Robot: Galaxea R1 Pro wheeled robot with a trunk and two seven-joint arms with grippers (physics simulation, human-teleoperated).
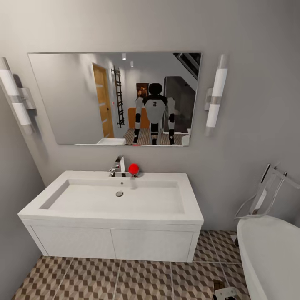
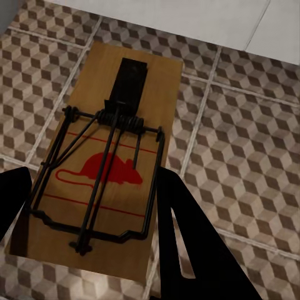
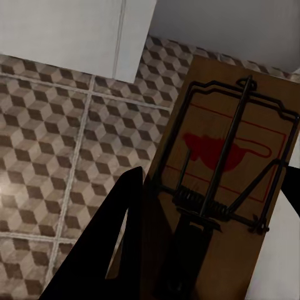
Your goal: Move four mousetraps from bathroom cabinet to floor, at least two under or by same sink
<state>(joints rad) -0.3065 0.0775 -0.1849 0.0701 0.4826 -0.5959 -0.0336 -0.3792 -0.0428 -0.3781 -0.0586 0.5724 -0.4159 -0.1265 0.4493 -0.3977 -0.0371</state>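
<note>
1. Mousetraps are in both our hands: the left hand (image 2: 94,244) pinches one mousetrap (image 2: 106,156) and the right hand (image 3: 206,231) pinches another mousetrap (image 3: 228,169), each above the bathroom floor (image 2: 244,144).
2. We judge they are carried low toward the sink (image 1: 112,198) for setting down beside it.
3. Fingertips are in view; the other two traps are unseen.

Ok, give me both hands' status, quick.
Left hand: closed on a mousetrap, above the bathroom floor.
Right hand: closed on another mousetrap.
</note>
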